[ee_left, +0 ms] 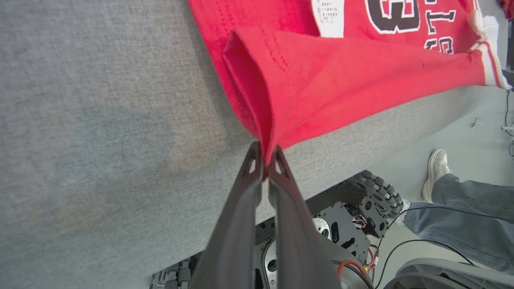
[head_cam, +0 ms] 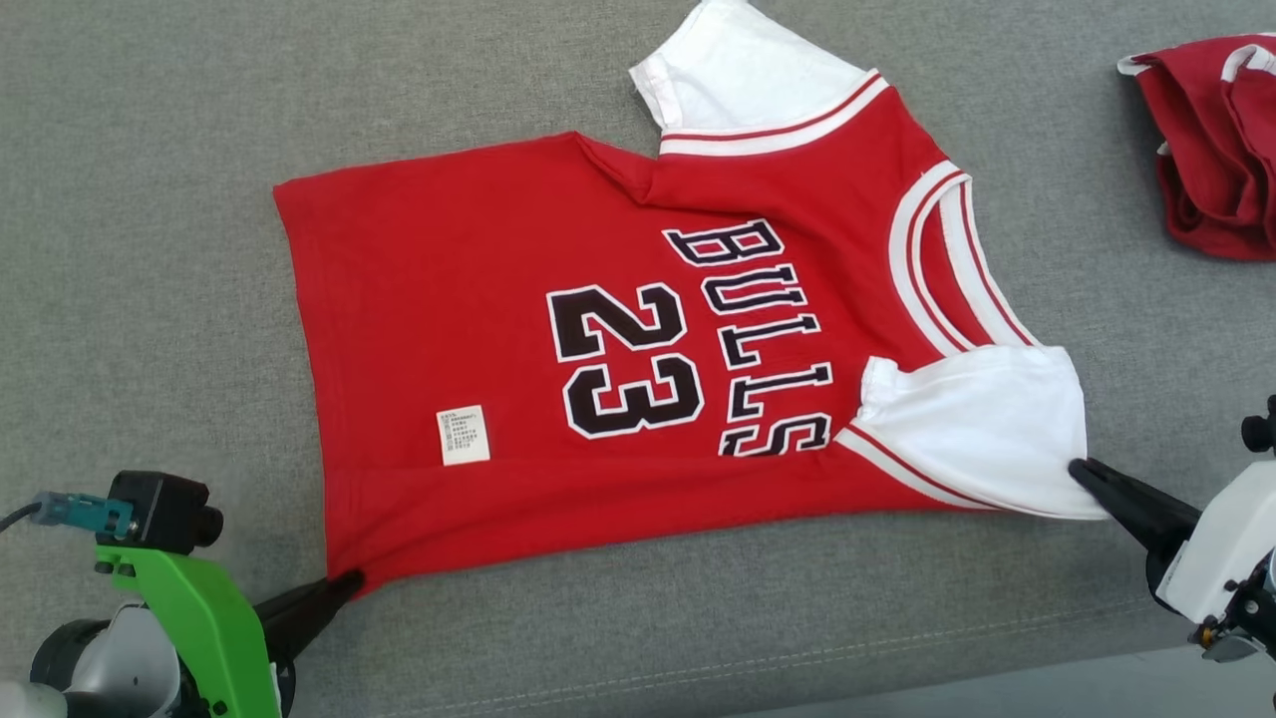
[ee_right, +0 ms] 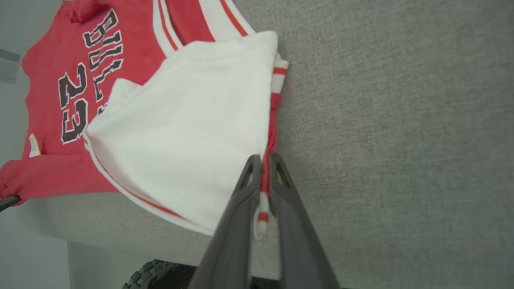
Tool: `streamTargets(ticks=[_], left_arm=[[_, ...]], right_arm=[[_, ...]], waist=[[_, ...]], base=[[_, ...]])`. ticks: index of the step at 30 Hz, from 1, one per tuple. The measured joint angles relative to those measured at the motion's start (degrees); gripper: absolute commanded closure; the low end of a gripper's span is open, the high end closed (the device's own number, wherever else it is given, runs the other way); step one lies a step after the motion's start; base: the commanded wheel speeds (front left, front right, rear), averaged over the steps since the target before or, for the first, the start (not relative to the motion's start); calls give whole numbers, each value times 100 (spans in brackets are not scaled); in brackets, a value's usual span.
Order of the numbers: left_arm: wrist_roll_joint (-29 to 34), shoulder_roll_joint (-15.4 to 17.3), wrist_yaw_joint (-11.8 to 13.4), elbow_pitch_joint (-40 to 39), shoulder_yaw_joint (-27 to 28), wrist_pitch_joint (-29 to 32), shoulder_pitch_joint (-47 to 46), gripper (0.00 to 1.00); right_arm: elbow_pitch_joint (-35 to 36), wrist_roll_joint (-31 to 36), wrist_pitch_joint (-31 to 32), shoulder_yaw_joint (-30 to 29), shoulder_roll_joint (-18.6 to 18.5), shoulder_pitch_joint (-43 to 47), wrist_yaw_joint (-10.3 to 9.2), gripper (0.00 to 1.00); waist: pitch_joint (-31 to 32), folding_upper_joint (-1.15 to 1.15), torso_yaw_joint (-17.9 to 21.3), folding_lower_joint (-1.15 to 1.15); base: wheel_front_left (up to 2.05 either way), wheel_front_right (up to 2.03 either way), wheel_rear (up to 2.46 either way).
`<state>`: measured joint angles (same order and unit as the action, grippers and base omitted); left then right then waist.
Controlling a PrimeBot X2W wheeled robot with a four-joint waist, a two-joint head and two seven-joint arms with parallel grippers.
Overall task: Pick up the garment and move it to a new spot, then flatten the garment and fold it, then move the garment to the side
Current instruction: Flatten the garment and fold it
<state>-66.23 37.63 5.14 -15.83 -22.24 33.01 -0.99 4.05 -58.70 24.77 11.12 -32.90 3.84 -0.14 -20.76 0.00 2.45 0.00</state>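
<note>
The garment (head_cam: pixel 469 329) is a red jersey with white sleeves and black "BULLS 23" lettering, spread on the grey cloth surface (head_cam: pixel 150 299) with its hem to the left. My left gripper (head_cam: pixel 344 584) is shut on the near hem corner, and the left wrist view shows the red cloth (ee_left: pixel 321 80) lifted and bunched between the gripper (ee_left: pixel 265 158). My right gripper (head_cam: pixel 1082 469) is shut on the edge of the near white sleeve (head_cam: pixel 987 429). The right wrist view has the sleeve (ee_right: pixel 192 132) and its striped trim pinched in the gripper (ee_right: pixel 263 162).
A second crumpled red and white garment (head_cam: pixel 1211 150) lies at the far right. The surface's near edge (head_cam: pixel 897 688) runs just below both grippers. In the left wrist view a person's leg and white shoe (ee_left: pixel 437 168) stand on the floor beside the robot's base (ee_left: pixel 361 212).
</note>
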Motion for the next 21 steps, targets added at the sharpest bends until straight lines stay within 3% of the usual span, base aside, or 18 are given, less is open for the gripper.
streamTargets(ticks=[6,21], left_arm=[[-92,243,0,-141,107,131,351,100],[-105,300,20,-189,183,132,476,100]], right_arm=[[213,-103,0,-89,-13,375,-53,100],[497,-105,108,-58,-99,527,-202,100]], waist=[[7,0,24,0],[-64,0,42,0]], base=[[0,0,0],[0,0,0]])
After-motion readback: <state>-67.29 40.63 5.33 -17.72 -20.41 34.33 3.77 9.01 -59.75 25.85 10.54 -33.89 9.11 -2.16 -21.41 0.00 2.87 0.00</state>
